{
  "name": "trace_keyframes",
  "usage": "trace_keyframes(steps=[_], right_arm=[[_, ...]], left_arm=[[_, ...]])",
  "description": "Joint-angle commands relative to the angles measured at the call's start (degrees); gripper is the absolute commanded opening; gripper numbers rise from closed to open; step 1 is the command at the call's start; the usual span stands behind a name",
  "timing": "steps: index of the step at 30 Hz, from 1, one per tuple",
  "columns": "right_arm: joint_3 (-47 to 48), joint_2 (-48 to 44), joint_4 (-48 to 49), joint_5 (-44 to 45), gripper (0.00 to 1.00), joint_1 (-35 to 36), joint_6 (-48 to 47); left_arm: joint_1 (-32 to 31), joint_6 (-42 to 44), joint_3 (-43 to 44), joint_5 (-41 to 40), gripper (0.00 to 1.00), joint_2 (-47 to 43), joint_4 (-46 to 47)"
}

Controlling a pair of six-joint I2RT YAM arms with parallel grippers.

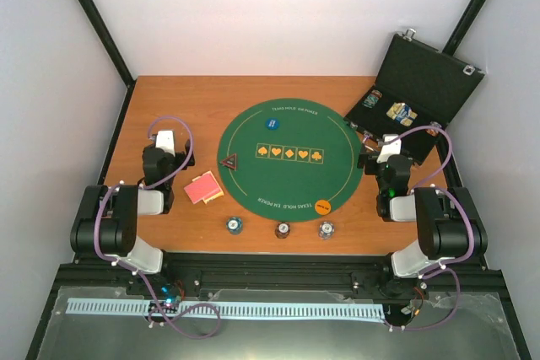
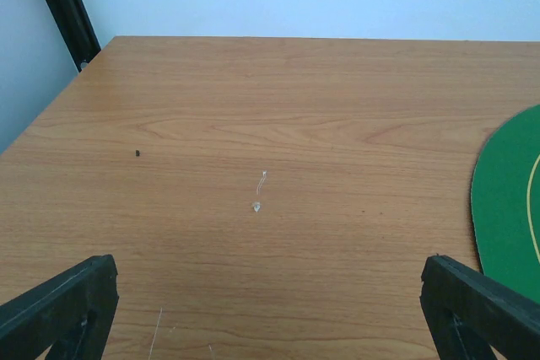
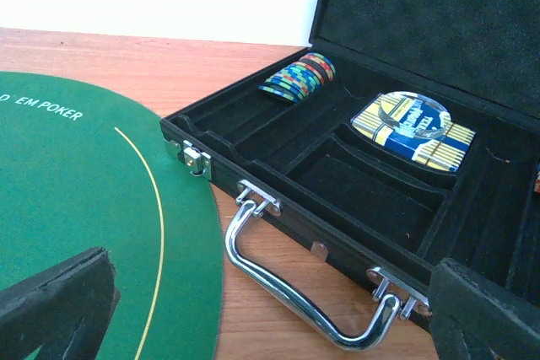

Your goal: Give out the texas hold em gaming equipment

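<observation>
Top external view is showing the green mat [image 1: 283,158] lying mid-table [image 1: 169,99], with bare wood running wide from nine to eleven o'clock and only a narrow strip at six. The playing cards [image 1: 202,187] are sitting just off the mat's rim at eight o'clock. Three chip stacks [image 1: 283,230] are lining the near strip at six, set apart from one another. The open black case [image 1: 422,82] is crowding the two o'clock corner, just beside the mat. The left claw [image 2: 270,267] is hanging over bare wood, fingers spread wide, gripping and touching nothing. The right claw [image 3: 272,267] is gaping just as wide, empty, facing the case's metal handle [image 3: 295,292]. Beyond the handle, cased chips [image 3: 299,76] and a blue deck [image 3: 413,128] are lying in separate compartments.
</observation>
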Motion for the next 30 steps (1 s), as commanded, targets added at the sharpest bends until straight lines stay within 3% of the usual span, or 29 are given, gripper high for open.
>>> trace_keyframes(steps=[1, 9, 10, 12, 13, 14, 16, 18, 20, 23, 27, 30], right_arm=[[0.3, -0.2, 2.5, -0.1, 1.00, -0.3, 0.5], [1.2, -1.0, 0.1, -0.5, 1.00, -1.4, 1.9], [3.2, -1.8, -2.1, 2.1, 1.00, -1.4, 2.8], [13.5, -3.7, -22.1, 15.8, 1.00, -1.7, 9.6], [19.5, -2.6, -37.1, 20.5, 1.00, -3.1, 13.5], [24.8, -1.2, -46.2, 18.9, 1.00, -5.1, 15.4], [32.2, 0.4, -56.5, 10.8, 1.00, -8.4, 16.7], [34.1, -1.4, -59.8, 9.3, 1.00, -9.0, 17.4], [32.5, -6.2, -58.0, 7.8, 1.00, -9.0, 18.4], [30.8, -13.7, -59.2, 14.1, 1.00, -9.4, 31.1], [33.6, -17.7, -63.1, -0.4, 1.00, -11.5, 34.2], [38.3, -15.9, -68.1, -2.1, 1.00, -3.4, 30.0]], left_arm=[[0.4, -0.9, 1.5, 0.1, 1.00, 0.2, 1.0], [0.4, -0.9, 1.8, 0.1, 1.00, 0.4, 0.7], [0.4, -0.9, 1.7, 0.3, 1.00, 0.2, 0.8], [0.5, -0.3, 2.4, 2.1, 1.00, -0.6, -1.1], [0.5, 0.2, 6.0, 3.6, 1.00, -1.6, -5.5], [0.6, 1.9, 11.1, 6.3, 1.00, -2.0, -15.1], [0.6, 6.0, 23.9, 12.4, 1.00, 0.6, -35.0], [1.4, 6.3, 29.0, 14.2, 0.99, 2.1, -43.7], [3.5, 5.5, 28.0, 16.2, 1.00, -1.6, -42.2], [5.1, 5.4, 27.8, 16.4, 1.00, -8.1, -44.2], [7.5, 4.1, 33.1, 17.0, 1.00, -13.2, -54.2], [8.7, 6.2, 39.7, 20.7, 1.00, -13.0, -65.4]])
